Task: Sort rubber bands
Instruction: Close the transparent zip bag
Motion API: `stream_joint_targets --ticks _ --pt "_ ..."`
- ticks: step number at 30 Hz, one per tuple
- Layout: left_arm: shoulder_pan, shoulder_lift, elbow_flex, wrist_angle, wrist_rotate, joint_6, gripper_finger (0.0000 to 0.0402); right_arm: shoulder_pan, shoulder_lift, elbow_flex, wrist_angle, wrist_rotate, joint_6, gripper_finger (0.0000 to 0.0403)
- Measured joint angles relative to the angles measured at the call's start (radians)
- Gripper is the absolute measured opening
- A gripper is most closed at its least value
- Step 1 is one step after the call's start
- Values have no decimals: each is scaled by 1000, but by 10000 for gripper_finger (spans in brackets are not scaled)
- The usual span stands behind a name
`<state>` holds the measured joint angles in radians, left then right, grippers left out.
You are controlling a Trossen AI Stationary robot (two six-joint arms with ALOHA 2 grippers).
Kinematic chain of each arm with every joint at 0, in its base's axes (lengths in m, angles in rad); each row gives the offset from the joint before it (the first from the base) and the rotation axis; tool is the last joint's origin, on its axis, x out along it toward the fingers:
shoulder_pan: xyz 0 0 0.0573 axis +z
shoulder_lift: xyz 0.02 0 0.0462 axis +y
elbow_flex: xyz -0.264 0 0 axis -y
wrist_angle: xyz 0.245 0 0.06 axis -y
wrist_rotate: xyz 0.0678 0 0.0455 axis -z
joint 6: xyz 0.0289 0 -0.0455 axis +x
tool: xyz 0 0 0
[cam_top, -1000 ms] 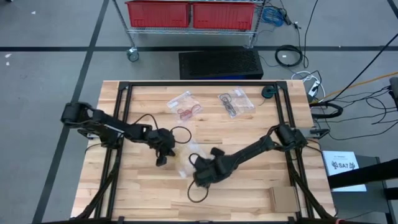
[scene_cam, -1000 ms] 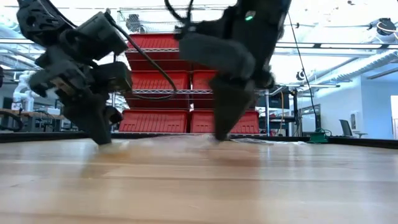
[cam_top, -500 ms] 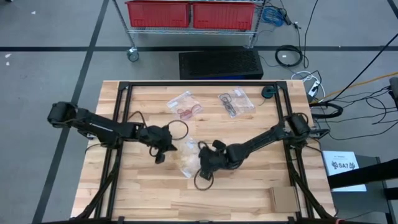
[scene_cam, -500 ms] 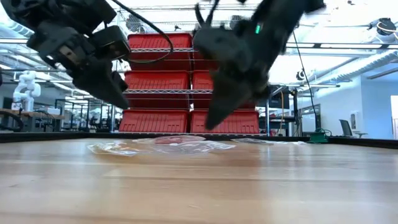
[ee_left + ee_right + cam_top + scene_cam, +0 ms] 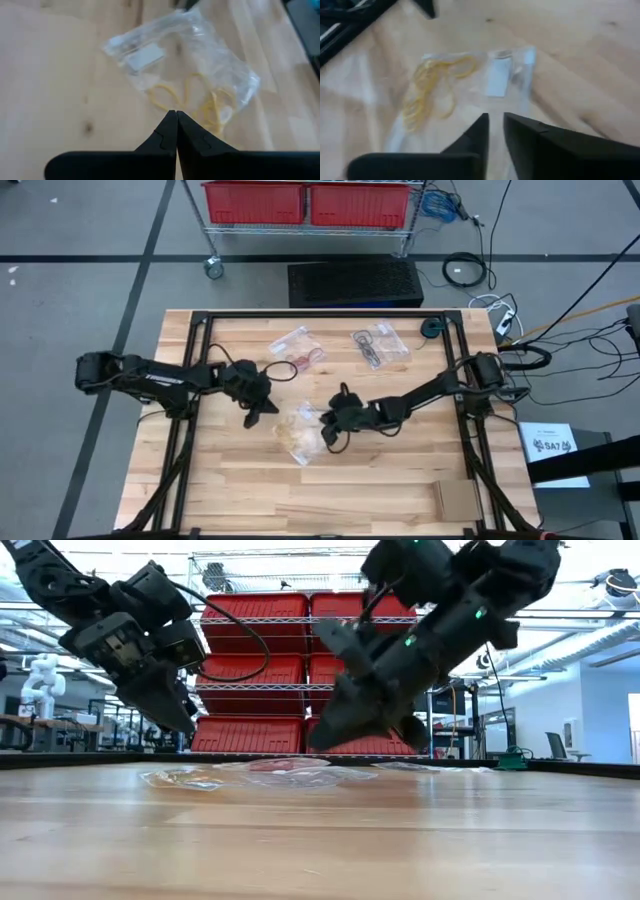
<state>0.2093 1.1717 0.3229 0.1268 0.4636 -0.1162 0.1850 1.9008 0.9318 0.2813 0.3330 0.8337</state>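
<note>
High view: both arms have pulled back from the clear bag [image 5: 303,432] mid-table; low view: both now lifted off the wood; wrist views: left gripper [image 5: 176,116] clenched empty, right gripper [image 5: 495,120] slightly parted, yellow rubber bands [image 5: 432,85] bagged—likely that colour finished.

High view straight down, low view level; both wrist views share bag [image 5: 185,75].

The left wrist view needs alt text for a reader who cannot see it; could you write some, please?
A clear plastic bag holding yellow rubber bands lies on the wooden table. The left claw, fingers shut together, points at it from above.
</note>
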Motion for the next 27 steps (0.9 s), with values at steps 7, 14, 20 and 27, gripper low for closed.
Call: stream_joint_targets --ticks 7,14,20,27 --pt "-1 0 0 27 -39 21 40 -55 8 0 5 -21 40 166" --pt "-1 0 1 75 -50 25 108 -60 48 0 4 -39 84 162" --pt "0 0 1 81 -60 20 145 -51 106 40 15 -25 94 104" --pt "0 0 1 105 -121 20 147 -36 111 191 -128 -53 -74 7"
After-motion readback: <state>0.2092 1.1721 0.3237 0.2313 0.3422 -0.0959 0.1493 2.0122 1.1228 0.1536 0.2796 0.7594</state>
